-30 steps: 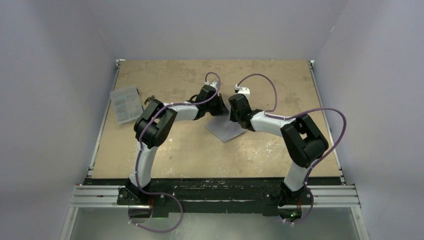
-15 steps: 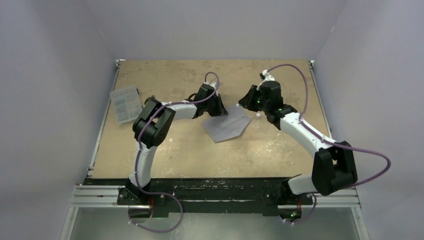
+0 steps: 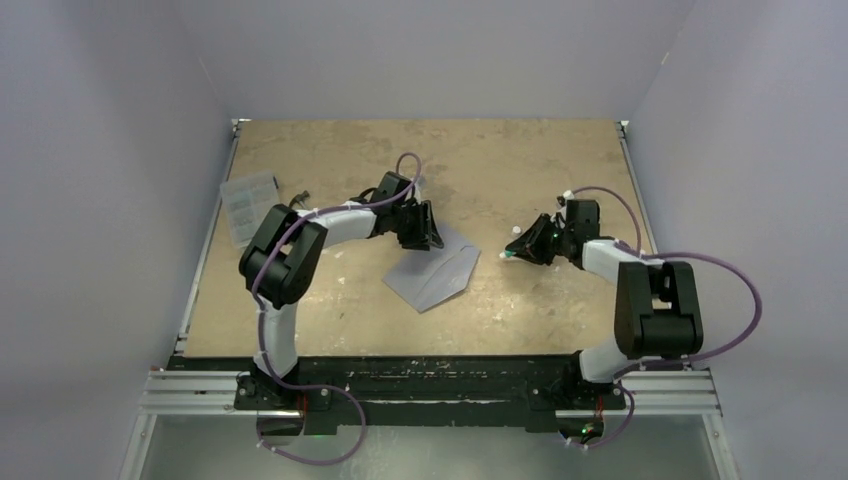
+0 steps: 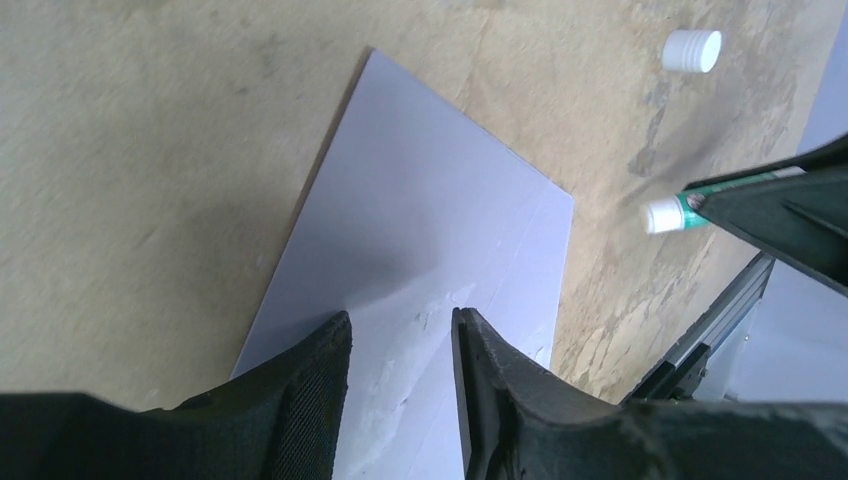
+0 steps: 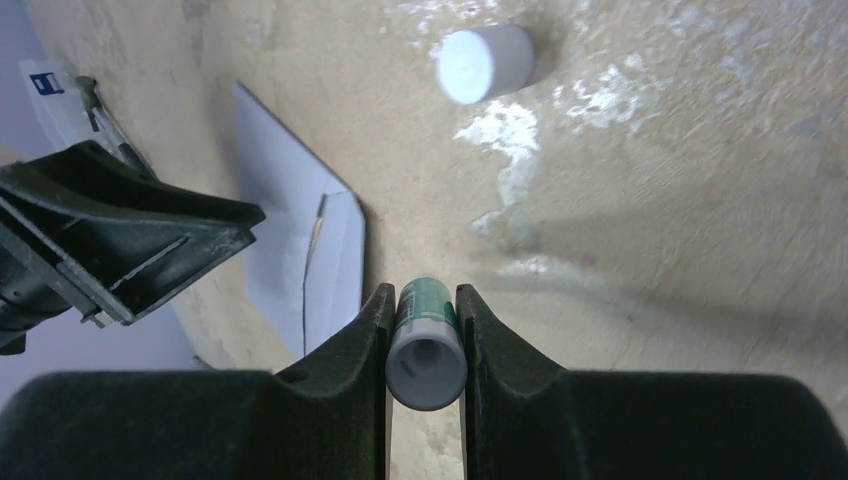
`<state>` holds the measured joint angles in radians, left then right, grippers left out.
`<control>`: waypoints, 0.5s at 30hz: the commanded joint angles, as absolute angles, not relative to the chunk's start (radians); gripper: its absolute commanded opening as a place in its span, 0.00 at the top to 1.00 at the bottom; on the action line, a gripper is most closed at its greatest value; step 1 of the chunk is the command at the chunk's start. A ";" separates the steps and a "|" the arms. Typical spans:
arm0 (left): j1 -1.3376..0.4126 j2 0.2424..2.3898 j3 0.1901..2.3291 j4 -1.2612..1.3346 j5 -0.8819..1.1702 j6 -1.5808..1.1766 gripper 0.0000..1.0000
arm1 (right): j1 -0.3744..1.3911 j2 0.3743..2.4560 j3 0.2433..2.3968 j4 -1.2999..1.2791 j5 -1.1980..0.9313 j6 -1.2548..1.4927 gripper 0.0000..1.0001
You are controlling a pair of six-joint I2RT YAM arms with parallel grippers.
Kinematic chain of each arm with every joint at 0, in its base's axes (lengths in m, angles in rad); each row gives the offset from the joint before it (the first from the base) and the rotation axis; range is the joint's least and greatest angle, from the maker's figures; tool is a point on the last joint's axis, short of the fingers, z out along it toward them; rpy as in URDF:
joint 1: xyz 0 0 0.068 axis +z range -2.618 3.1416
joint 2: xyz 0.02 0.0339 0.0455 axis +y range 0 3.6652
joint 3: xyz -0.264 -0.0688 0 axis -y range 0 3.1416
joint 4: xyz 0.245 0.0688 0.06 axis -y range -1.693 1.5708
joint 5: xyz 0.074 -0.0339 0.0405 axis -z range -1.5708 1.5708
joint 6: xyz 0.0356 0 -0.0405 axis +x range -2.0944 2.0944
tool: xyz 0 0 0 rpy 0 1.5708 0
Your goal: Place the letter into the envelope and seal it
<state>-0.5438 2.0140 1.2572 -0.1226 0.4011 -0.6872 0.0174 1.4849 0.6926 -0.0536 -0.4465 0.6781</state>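
Observation:
The grey-blue envelope lies flat in the middle of the table. It also shows in the left wrist view and the right wrist view. My left gripper is open, with its fingertips just above the envelope's far left part. My right gripper is shut on a green and white glue stick, low over the table to the right of the envelope. The stick's white cap lies loose beside it. The peach-tan letter is not in view.
A clear ribbed plastic box lies at the table's left edge, with a small dark item next to it. The walls close in on three sides.
My right arm has swung from over the envelope out to the right and down, with the glue stick. My left gripper and the envelope have shifted nearer and to the left.

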 commanded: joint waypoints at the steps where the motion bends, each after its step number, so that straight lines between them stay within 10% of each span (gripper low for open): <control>1: -0.514 1.948 1.225 -0.187 0.406 -0.652 0.58 | -0.052 1.594 0.666 0.099 -0.647 0.691 0.98; 7: -0.506 1.912 1.242 -0.175 0.453 -0.658 0.53 | -0.130 1.695 0.646 0.186 -0.717 0.723 0.90; 15: -0.501 1.939 1.283 -0.193 0.449 -0.670 0.50 | -0.169 1.777 0.645 0.206 -0.666 0.749 0.53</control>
<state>-0.5106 1.9633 1.2396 -0.1780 0.4393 -0.6762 -0.1608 1.7435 0.6559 0.1955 -0.7525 0.7624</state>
